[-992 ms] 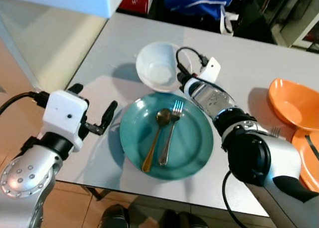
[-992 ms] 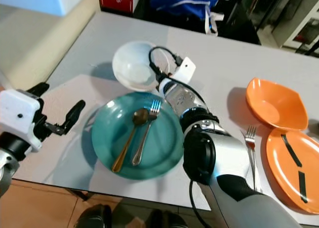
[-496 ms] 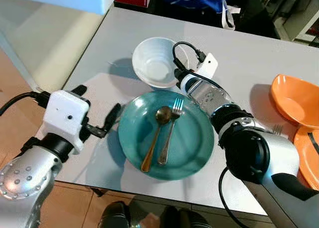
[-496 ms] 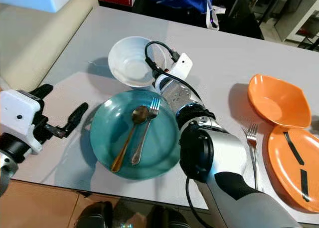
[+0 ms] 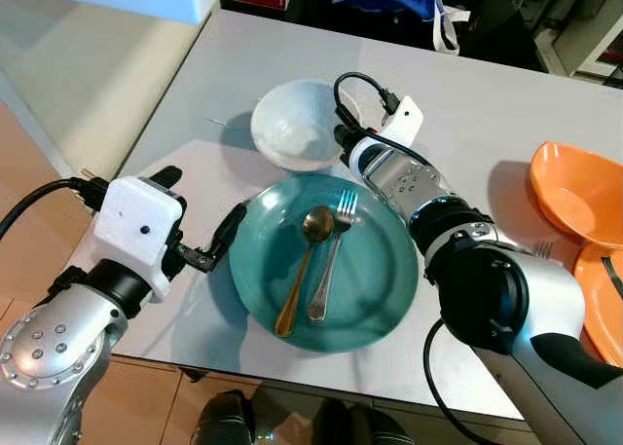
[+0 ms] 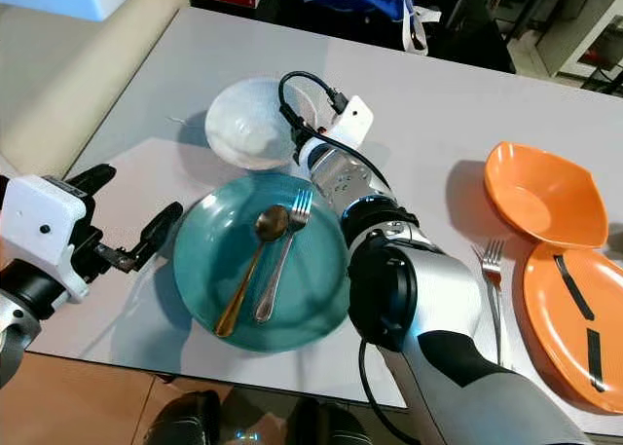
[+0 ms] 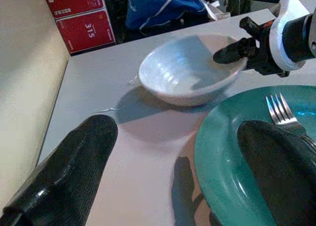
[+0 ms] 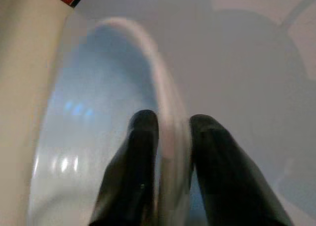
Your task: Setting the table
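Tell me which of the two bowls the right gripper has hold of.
The white bowl behind the teal plate: the right gripper pinches its rim. The orange bowl sits untouched, far right.

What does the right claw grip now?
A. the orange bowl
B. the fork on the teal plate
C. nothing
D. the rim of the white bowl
D: the right claw has one finger inside and one outside the white bowl's rim, pinching it.
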`<state>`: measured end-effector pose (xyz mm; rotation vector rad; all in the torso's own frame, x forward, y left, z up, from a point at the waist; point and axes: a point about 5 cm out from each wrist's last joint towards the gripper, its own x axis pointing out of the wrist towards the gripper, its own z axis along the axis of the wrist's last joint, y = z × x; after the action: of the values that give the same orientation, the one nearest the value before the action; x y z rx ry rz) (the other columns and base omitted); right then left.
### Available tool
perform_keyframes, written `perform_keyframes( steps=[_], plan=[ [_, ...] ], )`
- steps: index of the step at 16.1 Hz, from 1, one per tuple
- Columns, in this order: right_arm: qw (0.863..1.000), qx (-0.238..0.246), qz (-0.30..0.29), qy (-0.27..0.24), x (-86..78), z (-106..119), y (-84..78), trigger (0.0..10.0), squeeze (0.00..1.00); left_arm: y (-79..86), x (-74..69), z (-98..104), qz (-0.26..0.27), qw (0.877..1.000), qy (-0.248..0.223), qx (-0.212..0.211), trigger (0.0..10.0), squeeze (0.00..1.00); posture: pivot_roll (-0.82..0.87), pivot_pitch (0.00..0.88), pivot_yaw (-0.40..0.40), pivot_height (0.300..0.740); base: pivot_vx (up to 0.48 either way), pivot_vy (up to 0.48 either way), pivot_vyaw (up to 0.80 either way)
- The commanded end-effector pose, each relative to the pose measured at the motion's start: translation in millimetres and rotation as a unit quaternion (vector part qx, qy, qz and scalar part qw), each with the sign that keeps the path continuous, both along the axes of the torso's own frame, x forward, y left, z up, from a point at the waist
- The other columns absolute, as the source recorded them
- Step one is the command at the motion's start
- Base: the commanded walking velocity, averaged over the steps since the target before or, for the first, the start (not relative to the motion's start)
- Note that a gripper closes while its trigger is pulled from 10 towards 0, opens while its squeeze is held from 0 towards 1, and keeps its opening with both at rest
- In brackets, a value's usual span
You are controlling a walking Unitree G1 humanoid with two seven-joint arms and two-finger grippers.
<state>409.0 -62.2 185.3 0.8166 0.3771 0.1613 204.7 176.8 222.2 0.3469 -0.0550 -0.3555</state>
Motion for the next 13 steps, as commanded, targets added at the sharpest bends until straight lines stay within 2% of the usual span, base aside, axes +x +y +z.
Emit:
perform_keyframes(
  steps=[1,2,3,6,8,9,11,13],
  plan=[
    [1.0,-0.002,-0.006,-0.009,2.7,7.1,-3.8,10.0,0.95,-3.2,-1.8,1.7,-0.01,1.0,-0.001,0.002,10.0,0.0,0.29,0.193,-0.13,0.74,0.0,0.0,0.0],
    [1.0,-0.002,-0.008,-0.008,2.9,7.2,-4.4,10.0,0.78,-3.2,-1.4,1.9,-0.01,1.0,-0.002,0.002,10.0,0.0,0.29,0.193,-0.131,0.74,0.0,0.0,0.0],
    [1.0,-0.002,-0.009,-0.008,3.0,7.4,-4.6,10.0,0.0,-3.2,-1.2,1.8,-0.009,1.0,-0.002,0.002,10.0,0.0,0.29,0.19,-0.133,0.74,0.0,0.0,0.0],
    [0.999,-0.028,-0.023,-0.002,3.9,5.0,-13.1,10.0,0.0,-3.6,2.2,1.1,-0.008,1.0,-0.003,0.002,10.0,0.0,0.28,0.176,-0.134,0.74,0.0,0.0,0.0],
    [1.0,-0.012,-0.026,-0.002,5.5,7.0,-22.4,10.0,0.0,-4.9,7.1,0.0,-0.008,1.0,-0.007,0.003,10.0,0.0,0.27,0.157,-0.131,0.74,0.0,0.0,0.0],
    [1.0,-0.013,-0.023,-0.006,6.0,7.8,-26.0,10.0,1.0,-5.4,9.1,-0.3,-0.009,1.0,-0.009,0.002,10.0,0.0,0.26,0.147,-0.13,0.74,0.0,0.0,0.0],
    [1.0,0.01,-0.027,-0.008,7.2,10.5,-31.4,10.0,1.0,-7.3,13.2,-1.0,-0.012,1.0,-0.012,0.0,10.0,0.0,0.25,0.131,-0.129,0.74,0.0,0.0,0.0],
    [0.999,0.009,-0.038,-0.01,8.8,14.2,-37.4,10.0,1.0,-9.6,17.5,-0.1,-0.014,1.0,-0.02,-0.005,10.0,0.0,0.25,0.111,-0.132,0.74,0.0,0.0,0.0]
  ],
)
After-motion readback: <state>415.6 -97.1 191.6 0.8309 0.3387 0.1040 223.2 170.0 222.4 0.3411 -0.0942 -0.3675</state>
